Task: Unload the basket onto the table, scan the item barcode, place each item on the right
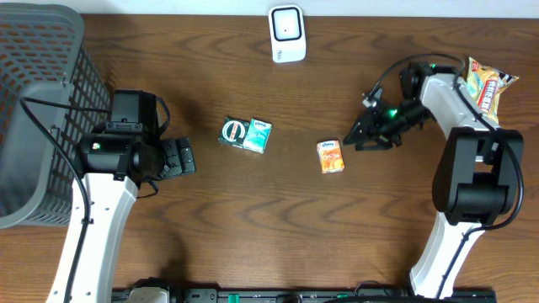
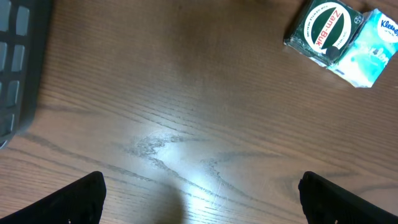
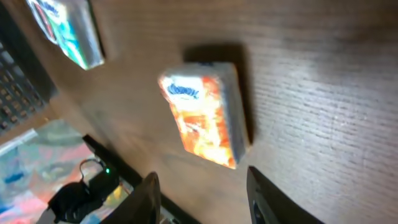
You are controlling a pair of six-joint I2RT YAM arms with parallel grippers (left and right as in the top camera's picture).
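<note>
An orange tissue pack (image 1: 330, 156) lies flat on the wooden table right of centre; in the right wrist view the pack (image 3: 205, 115) sits just beyond my fingertips. My right gripper (image 1: 360, 138) hovers just to its right, and its jaws (image 3: 202, 180) stand apart with nothing between them. The white barcode scanner (image 1: 286, 34) stands at the back edge, centre. My left gripper (image 1: 181, 157) rests at the left, with the gripper (image 2: 202, 183) wide open over bare wood and holding nothing.
A green Zam-Buk box (image 1: 233, 132) (image 2: 323, 31) and a teal Kleenex pack (image 1: 258, 135) (image 2: 373, 46) lie side by side at the table's middle. A snack bag (image 1: 488, 84) lies far right behind my right arm. A grey mesh basket (image 1: 34, 109) fills the left edge.
</note>
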